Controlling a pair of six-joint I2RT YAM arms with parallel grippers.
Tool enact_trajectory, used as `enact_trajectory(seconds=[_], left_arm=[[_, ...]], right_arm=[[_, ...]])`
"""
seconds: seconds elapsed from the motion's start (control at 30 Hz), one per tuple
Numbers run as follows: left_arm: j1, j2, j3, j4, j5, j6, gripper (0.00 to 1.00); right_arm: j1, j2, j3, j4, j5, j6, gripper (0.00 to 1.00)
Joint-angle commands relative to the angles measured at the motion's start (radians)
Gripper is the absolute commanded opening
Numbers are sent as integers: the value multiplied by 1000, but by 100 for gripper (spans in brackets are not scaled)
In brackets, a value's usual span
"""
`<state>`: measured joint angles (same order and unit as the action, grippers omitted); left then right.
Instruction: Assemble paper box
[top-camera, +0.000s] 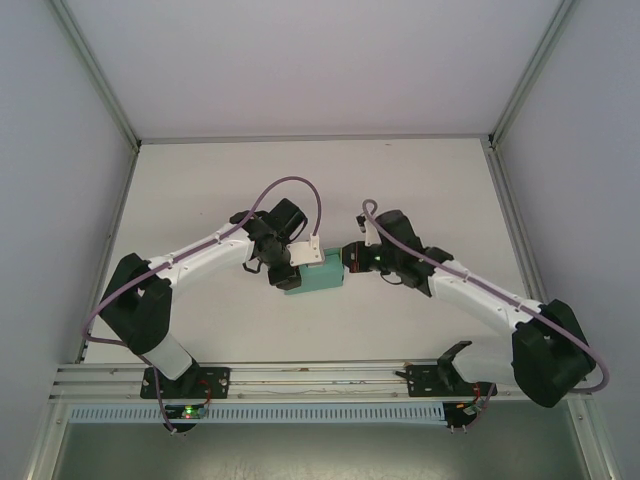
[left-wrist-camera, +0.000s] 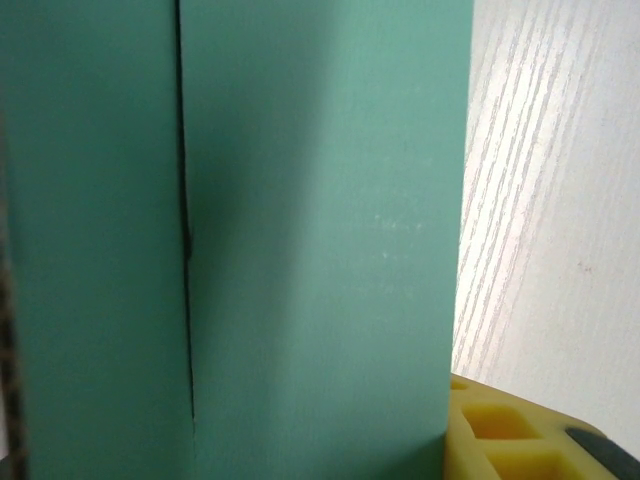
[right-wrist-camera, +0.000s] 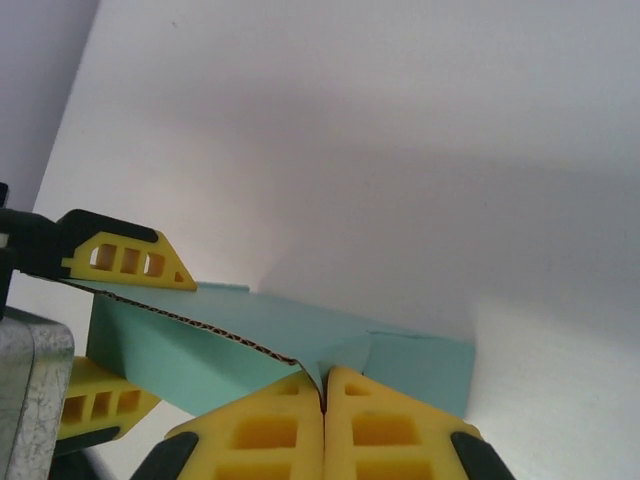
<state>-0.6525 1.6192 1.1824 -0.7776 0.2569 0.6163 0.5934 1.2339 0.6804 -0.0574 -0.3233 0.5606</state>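
Note:
The teal-green paper box (top-camera: 315, 277) hangs just above the white table between my two grippers. My left gripper (top-camera: 290, 268) clamps its left end. In the right wrist view its yellow fingers (right-wrist-camera: 130, 262) sit one above and one below the card. In the left wrist view the box (left-wrist-camera: 320, 240) is very close, with a dark seam running down it and one yellow finger (left-wrist-camera: 505, 435) at the bottom right. My right gripper (right-wrist-camera: 324, 388) is shut on a folded flap at the box's (right-wrist-camera: 240, 335) right end, where a corrugated edge shows.
The white table (top-camera: 300, 180) is enclosed by grey walls on the left, right and back. A metal rail (top-camera: 320, 375) with both arm bases runs along the near edge. Free table surface lies beyond and in front of the box.

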Motion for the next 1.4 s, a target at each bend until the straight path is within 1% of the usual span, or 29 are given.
enact_trajectory(seconds=[0.0,0.1,0.17,0.23,0.3,0.37,0.43,0.53,0.57,0.63,0.7,0.77,0.87,0.93,1.0,1.03,1.07,1.13,1.17,1.27,1.3,1.33,1.37], left_arm=[[1,37,13,39,5,-56,41],[1,45,17,41,-2,-76,42],[1,45,17,43,5,-85,43],[1,44,13,50,2,-96,43],[0,44,13,48,1,-103,43],[1,39,12,49,-2,-116,47],[1,29,10,53,-1,-123,48],[2,8,5,65,8,-138,55],[0,1,5,70,7,-146,61],[-1,-14,1,78,6,-166,63],[0,-31,-14,93,-7,-183,71],[0,-43,-30,107,-15,-198,71],[-1,-51,-38,108,-35,-227,74],[-1,-62,-44,114,-61,-246,80],[0,-82,-44,126,-88,-283,82],[0,-93,-45,129,-94,-302,85],[-1,-108,-46,133,-106,-331,97],[-1,-139,-57,142,-141,-382,98],[0,-157,-69,154,-174,-414,100],[3,-204,-99,181,-310,-529,100],[9,-211,-102,176,-337,-567,100],[21,-217,-97,159,-344,-606,95],[34,-219,-86,136,-333,-636,85]], right_arm=[[65,-12,-148,49,31,-31,0],[84,-32,-195,100,57,25,0],[129,-49,-210,98,126,-8,0],[149,-57,-228,96,169,-33,0],[155,-59,-243,77,210,-39,0],[168,-59,-242,37,279,-38,0],[182,-59,-232,9,322,-40,0],[200,-59,-207,-11,371,-31,0],[208,-58,-194,-28,401,-23,0],[232,-50,-161,-72,481,8,0],[249,-39,-139,-85,506,23,0],[263,-25,-128,-81,521,36,0],[275,7,-115,-76,544,35,0],[277,33,-101,-77,556,36,0],[277,61,-82,-95,568,34,0],[271,73,-71,-107,578,33,0],[279,86,-62,-116,586,29,0],[282,103,-48,-122,594,22,0],[283,113,-42,-120,592,12,0],[284,137,-22,-122,587,-9,0],[284,141,-15,-127,587,-16,0],[285,144,-8,-130,582,-18,0],[286,144,-3,-132,580,-29,0]])
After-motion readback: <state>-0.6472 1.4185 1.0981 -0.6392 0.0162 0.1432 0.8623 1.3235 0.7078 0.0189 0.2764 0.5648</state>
